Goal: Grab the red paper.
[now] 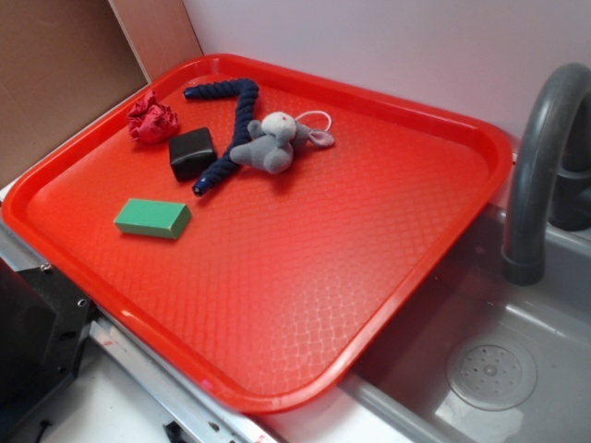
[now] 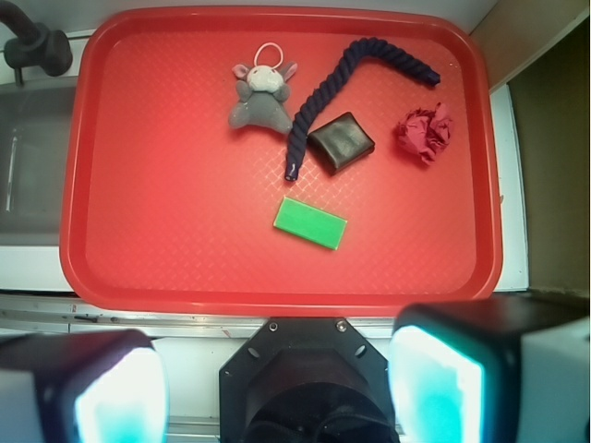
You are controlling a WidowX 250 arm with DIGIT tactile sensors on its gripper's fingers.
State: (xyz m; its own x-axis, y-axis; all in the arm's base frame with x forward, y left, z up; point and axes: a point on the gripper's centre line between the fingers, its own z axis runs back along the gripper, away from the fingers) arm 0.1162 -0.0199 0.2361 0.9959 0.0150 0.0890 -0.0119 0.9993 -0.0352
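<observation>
Gripper (image 2: 277,392) hangs high over the tray's near edge, fingers spread wide, nothing between them. The red paper (image 2: 424,132) sits ahead and off to the right in the wrist view, near the tray's (image 2: 185,258) far corner, just beside the black block (image 2: 341,141).

Both views are bright and evenly lit from above. The tray (image 1: 388,277) shows a soft pale sheen across its middle, and shadows under the objects are faint. In the wrist view, the tool's fingertips (image 2: 120,392) are blurred and glow cyan.
</observation>
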